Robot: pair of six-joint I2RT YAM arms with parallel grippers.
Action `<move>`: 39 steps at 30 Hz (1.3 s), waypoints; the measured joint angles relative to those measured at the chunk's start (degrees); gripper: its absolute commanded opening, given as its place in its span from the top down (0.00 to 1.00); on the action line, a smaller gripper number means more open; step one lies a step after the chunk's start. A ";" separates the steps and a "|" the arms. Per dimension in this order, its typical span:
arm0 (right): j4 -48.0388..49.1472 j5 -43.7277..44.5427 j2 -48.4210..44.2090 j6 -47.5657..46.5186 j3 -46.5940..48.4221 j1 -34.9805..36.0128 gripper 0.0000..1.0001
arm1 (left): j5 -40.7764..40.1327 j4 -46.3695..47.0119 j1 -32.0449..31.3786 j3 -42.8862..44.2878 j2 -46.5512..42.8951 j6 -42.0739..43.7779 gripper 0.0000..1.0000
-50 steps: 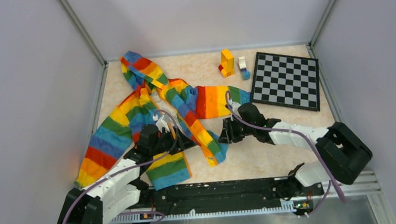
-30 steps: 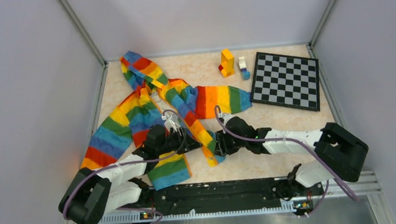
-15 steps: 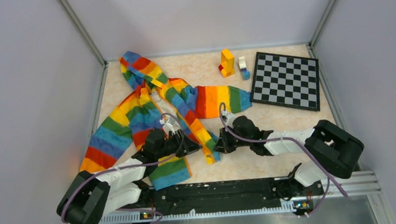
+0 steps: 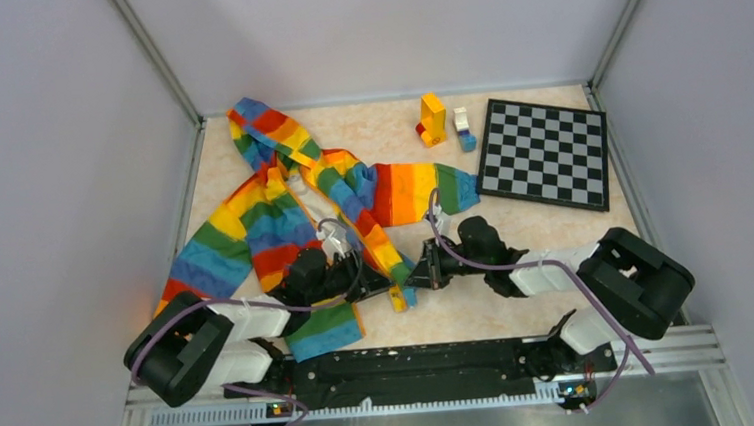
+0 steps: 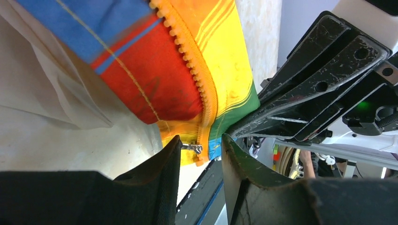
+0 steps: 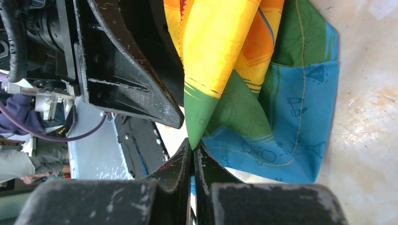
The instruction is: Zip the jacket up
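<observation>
Jacket [image 4: 253, 217] rainbow-striped, lying unzipped; orange zipper [image 5: 199, 79] teeth exposed.

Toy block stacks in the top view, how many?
2. A yellow-orange stack at the far edge, left of the chessboard; a smaller white-and-blue stack between it and the board. The jacket could hide others.

White arm links [image 4: 543, 277] with bulky black joints [image 4: 639, 285], purple cables [image 6: 56, 138] looped alongside, scuffed black end effector fingers [image 5: 155, 187]
</observation>
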 measured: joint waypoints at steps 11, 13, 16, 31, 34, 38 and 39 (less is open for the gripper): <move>1.05 -2.01 0.85 0.13 0.00 0.00 1.00 | -1.57 5.09 -2.10 0.96 3.13 -0.61 0.54; 1.27 -2.19 0.85 0.13 0.00 0.00 1.00 | -2.01 5.57 -2.14 1.01 3.13 -0.63 0.52; 1.62 -2.40 0.85 0.13 0.00 0.00 1.00 | -2.32 6.05 -2.14 0.98 3.26 -0.63 0.49; 4.13 -4.37 0.92 0.96 -0.31 -0.74 1.00 | -1.79 14.21 -2.36 -0.55 2.05 -3.85 0.41; 4.42 -4.68 1.07 1.16 -0.31 -0.76 1.00 | -1.77 14.43 -2.60 -0.57 -0.55 -4.42 0.41; 4.74 -4.81 1.07 1.22 -0.31 -0.98 1.00 | -1.86 12.96 -3.23 -0.59 -5.40 -4.96 0.40; 4.72 -4.81 1.07 1.25 -0.31 -1.07 1.00 | -1.84 12.31 -3.48 -0.59 -7.21 -5.05 0.40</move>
